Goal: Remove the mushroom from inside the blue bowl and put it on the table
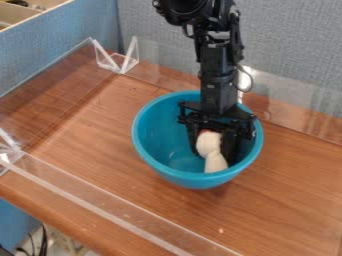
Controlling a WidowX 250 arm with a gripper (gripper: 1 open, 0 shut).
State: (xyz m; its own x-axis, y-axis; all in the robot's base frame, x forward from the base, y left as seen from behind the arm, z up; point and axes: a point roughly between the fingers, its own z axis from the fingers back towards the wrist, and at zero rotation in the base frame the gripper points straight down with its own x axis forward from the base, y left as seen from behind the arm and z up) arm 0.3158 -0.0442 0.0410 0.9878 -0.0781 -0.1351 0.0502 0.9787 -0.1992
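The blue bowl [154, 145] stands on the brown wood table [80, 125], right of centre. My gripper [214, 138] reaches almost straight down into the bowl's right half. Its black fingers [189, 122] straddle the mushroom [211, 152], and the jaws look shut on it. The mushroom's cream stem shows, low in the bowl's right half. Its cap is visible above the stem. The mushroom is still inside the bowl, below the rim.
Low clear acrylic walls [80, 205] edge the table at the front, left and back. A clear bracket [120, 57] stands at the back left corner. A cardboard box [34, 25] sits beyond the left wall. Bare wood lies left of and in front of the bowl.
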